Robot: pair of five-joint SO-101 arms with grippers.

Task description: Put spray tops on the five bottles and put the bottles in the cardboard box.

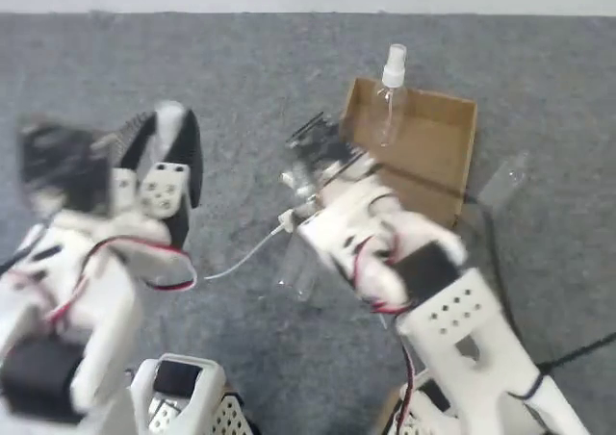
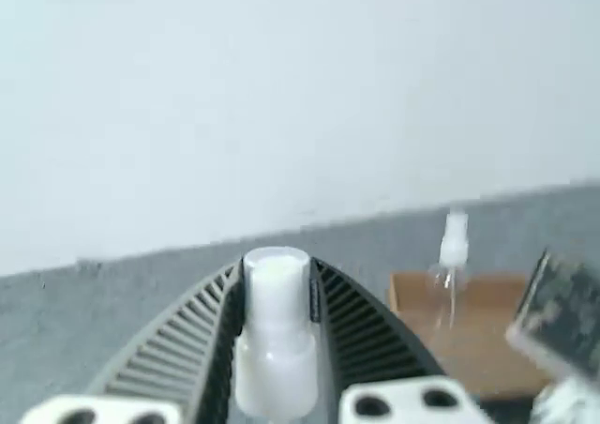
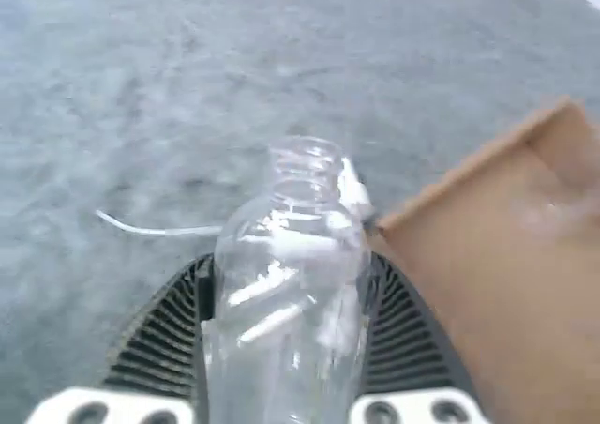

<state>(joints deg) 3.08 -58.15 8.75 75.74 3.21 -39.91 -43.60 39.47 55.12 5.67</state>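
On the left, left gripper [image 2: 276, 279] is clamped on a white spray top [image 2: 275, 344]. Mid-scene, right gripper [image 3: 291, 266] is closed around a clear bottle [image 3: 298, 194], neck bare, just left of the cardboard box [image 1: 435, 158]. One capped bottle [image 1: 391, 96] stands in the box's far-left corner. Another uncapped bottle [image 1: 507, 179] lies on the grey carpet [image 1: 241, 79] right of the box.

The box [image 1: 433, 156] wall rises just beside the right gripper [image 3: 289, 269], which clasps an open bottle [image 3: 286, 349]. Beyond that wall a capped bottle [image 1: 390, 93] stands in the far corner. Open carpet [image 1: 241, 117] stretches toward the left gripper [image 2: 275, 274], clamped on a spray top [image 2: 275, 349]. A thin white tube [image 1: 241, 259] crosses this gap.
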